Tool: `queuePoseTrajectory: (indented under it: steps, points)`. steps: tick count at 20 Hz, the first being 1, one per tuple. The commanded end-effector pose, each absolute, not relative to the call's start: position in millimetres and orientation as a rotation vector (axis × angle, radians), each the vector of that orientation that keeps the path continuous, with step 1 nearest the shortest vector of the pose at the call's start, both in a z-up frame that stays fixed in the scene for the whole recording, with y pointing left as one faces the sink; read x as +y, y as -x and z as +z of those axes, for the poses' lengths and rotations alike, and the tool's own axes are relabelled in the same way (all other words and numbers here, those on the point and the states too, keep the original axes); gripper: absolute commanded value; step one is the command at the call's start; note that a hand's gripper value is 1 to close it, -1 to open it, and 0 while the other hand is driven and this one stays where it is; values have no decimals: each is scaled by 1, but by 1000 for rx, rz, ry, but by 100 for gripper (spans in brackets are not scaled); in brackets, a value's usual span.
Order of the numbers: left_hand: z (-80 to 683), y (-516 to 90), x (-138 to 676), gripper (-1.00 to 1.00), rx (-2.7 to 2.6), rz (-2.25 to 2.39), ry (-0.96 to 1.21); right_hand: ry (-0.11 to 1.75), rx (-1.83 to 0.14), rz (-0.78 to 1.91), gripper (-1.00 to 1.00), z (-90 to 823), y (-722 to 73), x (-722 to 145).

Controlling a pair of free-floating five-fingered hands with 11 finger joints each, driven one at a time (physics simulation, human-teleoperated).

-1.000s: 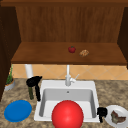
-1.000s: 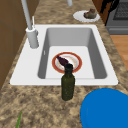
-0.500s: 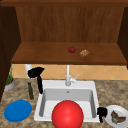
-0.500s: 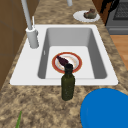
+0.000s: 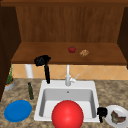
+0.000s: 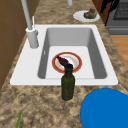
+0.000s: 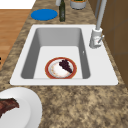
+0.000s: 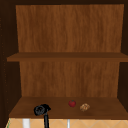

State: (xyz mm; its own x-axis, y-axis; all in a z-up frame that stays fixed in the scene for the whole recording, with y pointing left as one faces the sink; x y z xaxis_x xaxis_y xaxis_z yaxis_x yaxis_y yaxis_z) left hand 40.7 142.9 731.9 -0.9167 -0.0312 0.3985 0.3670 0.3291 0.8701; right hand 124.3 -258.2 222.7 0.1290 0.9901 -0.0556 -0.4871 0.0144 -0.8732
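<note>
Black against the wooden shelf (image 5: 30,53), the left hand (image 5: 41,60) hangs with fingers curled (holding nothing), level with the small red apple (image 5: 72,49) so it could reach across.

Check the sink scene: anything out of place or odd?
One oddity: in the front view a big red ball covers the sink front, while the side views show a red-rimmed plate with dark food there. The left hand hangs at the shelf edge. The bottle stands upright; nothing spilled.
</note>
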Motion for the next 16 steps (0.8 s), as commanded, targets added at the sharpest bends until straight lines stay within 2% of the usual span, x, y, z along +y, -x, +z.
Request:
queuePoseTrajectory:
  steps: [1, 16]
  points:
    - [761, -42, 131, -100, -2219, -1659, 288, 906, -723, 1322, 0, 223, -124, -258]
    - [833, -158, 111, -100, -2204, -1707, 285, 906, -723, 1322, 0, 223, -124, -258]
